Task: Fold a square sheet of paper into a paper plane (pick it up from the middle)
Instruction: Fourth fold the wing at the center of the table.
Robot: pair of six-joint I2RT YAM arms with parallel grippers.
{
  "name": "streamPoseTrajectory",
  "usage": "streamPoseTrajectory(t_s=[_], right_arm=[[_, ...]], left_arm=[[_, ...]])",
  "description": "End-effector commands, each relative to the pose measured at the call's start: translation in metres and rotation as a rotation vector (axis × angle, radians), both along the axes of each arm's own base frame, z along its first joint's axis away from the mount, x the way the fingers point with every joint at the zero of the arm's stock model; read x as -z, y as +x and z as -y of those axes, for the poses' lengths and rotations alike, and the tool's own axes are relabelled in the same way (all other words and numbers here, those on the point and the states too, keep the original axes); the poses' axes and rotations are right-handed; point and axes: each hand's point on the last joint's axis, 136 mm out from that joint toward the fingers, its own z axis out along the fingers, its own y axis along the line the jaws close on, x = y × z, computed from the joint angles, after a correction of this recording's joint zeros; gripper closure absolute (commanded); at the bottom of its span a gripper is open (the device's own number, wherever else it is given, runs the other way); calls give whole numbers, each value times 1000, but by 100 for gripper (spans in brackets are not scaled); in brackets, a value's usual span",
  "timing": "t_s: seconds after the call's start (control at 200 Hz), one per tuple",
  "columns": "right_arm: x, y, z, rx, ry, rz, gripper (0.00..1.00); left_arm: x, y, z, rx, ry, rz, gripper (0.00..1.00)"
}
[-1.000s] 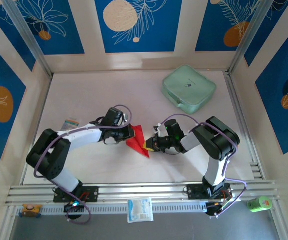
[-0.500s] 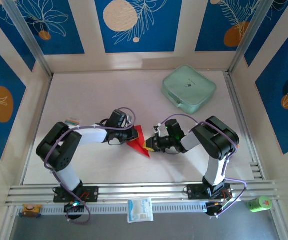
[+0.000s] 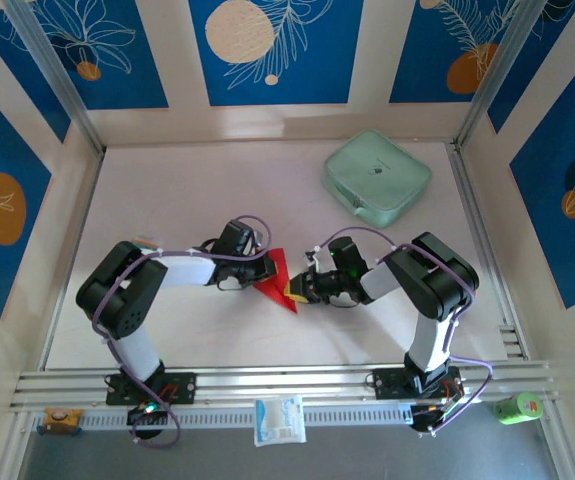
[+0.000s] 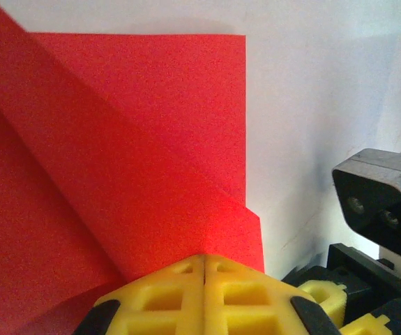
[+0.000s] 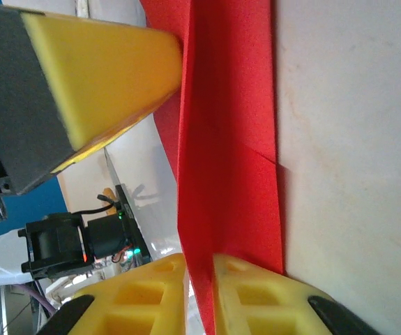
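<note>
Red sheet of paper (image 3: 278, 279): it sits about mid-table, partly folded, between my two grippers, with one tip pointing to the near side.
Left gripper (image 3: 258, 281): I come in from the left. My yellow fingers (image 4: 165, 296) are pressed together, resting on the left part of the sheet (image 4: 116, 167).
Right gripper (image 3: 293, 292): I come in from the right. My fingers (image 5: 252, 293) stand slightly apart with a raised fold of the sheet (image 5: 228, 139) running between them. I cannot tell whether they pinch it.
Folds: my left wrist view shows a diagonal crease and a flap lying over the layer beneath, with a straight right edge against the white table (image 4: 326, 84).
Table (image 3: 167, 200): pale and flat.
Green case (image 3: 377, 178): far right on the table, well apart from the sheet.
White packet (image 3: 279, 420): on the near ledge, between my two bases.
</note>
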Motion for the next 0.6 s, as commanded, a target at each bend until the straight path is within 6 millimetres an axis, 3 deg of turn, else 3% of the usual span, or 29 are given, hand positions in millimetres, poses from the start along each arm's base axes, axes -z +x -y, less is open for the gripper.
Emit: streamPoseTrajectory(t_s=[0.0,0.27,0.365,0.595], right_arm=[[13,-2,8,22,-70,-32,84],[18,-1,12,51,-80,-41,89],[17,0,12,57,-77,-39,91],[14,3,13,78,-66,-43,94]], left_arm=[[-1,3,8,8,-25,5,94],[0,3,10,15,-34,1,92],[-9,2,10,20,-45,20,88],[-23,-5,-15,-43,21,64,79]])
